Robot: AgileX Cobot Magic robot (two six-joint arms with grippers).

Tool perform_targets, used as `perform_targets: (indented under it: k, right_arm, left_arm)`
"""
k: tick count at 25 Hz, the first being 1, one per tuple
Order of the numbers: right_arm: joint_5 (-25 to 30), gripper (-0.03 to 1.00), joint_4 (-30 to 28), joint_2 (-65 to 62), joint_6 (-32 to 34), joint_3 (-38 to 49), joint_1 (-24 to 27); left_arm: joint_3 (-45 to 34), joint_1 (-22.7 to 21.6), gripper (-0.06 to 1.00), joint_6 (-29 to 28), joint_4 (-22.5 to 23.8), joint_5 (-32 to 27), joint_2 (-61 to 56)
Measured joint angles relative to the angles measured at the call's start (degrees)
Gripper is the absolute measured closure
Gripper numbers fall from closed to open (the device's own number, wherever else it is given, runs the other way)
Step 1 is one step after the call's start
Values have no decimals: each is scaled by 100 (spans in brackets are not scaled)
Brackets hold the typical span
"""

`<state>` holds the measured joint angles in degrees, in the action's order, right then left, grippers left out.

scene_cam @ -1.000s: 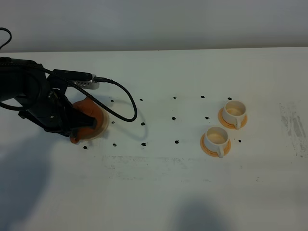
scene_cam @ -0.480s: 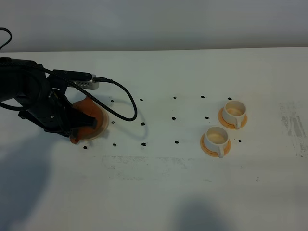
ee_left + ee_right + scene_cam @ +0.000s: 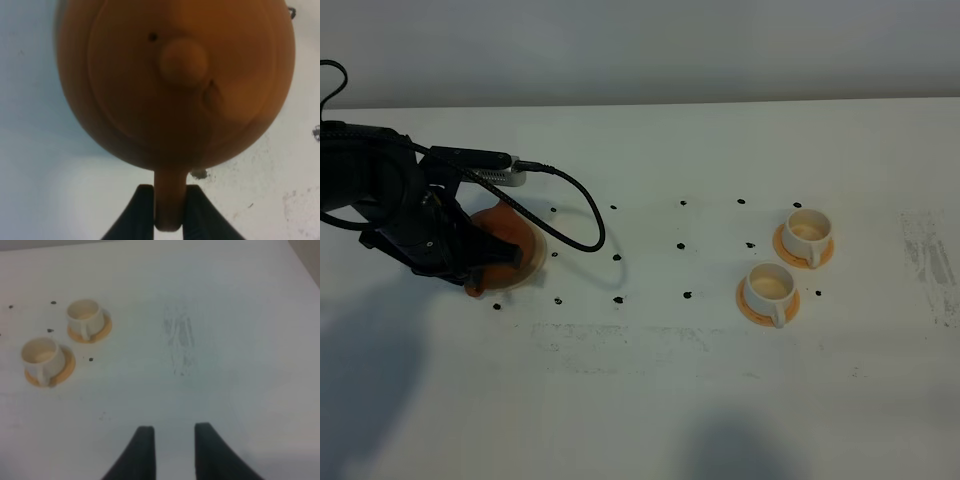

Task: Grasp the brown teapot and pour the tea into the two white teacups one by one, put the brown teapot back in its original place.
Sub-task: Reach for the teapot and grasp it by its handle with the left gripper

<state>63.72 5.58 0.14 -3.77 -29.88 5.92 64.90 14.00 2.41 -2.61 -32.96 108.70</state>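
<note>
Left pincer [image 3: 170,202] is clamped narrow on the handle [image 3: 170,182] of the brown teapot [image 3: 175,85], one dark finger on each side of the loop, and the round body sits straight ahead of the fingertips with the lid knob [image 3: 184,62] facing the wrist camera. The pot's long axis, handle to spout, runs directly away from that pincer, so the spout is on the far side and out of sight in both views. From above, the arm covers most of the pot. Only an orange-brown flank shows, plus a pale sliver of the cream coaster [image 3: 533,264] under it, and I can't tell whether the base is resting on it or just clear. The two white teacups, near one [image 3: 769,286] and far one [image 3: 807,229], stand on their orange saucers well apart from the holding pincer, off toward the other arm's side, with bare dotted desk [image 3: 650,360] between. Right pincer [image 3: 174,446] hangs wide and empty, with both cups ahead of it and off to one side. It's nearer to them, but the pour looks like a long carry for the left arm.
</note>
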Motion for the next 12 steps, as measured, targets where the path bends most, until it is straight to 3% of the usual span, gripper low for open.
perform_targets:
  k: [12]
  right_arm:
    - [0, 75, 0, 0, 0, 0, 0]
  left_arm:
    - [0, 0, 77, 0, 12, 63, 12]
